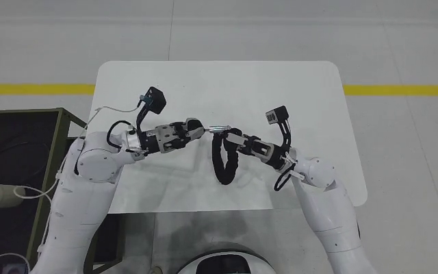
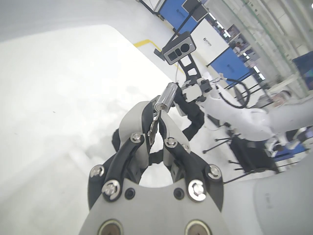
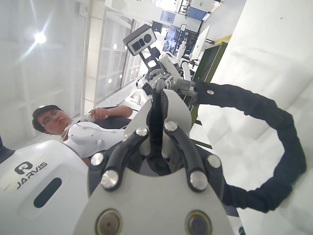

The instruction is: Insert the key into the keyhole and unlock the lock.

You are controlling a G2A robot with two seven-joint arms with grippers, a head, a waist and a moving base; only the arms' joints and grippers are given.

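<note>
The lock is a silver cylinder [image 2: 166, 98] [image 1: 219, 128] on a black sleeved cable loop [image 3: 281, 147] [image 1: 223, 163], held above the middle of the white table [image 1: 274, 89]. My left gripper [image 2: 156, 114] [image 1: 198, 129] is shut on the silver key [image 2: 152, 129]. The key's blade tip meets the cylinder's end face at the keyhole; I cannot tell how deep it sits. From the opposite side, my right gripper [image 3: 159, 95] [image 1: 233, 136] is shut on the black cable just behind the cylinder. The loop hangs down toward the table's near side.
The table's far half and right part are bare. A dark cart [image 1: 31, 157] stands against the table's left edge. A yellow floor line [image 1: 383, 90] runs behind the table.
</note>
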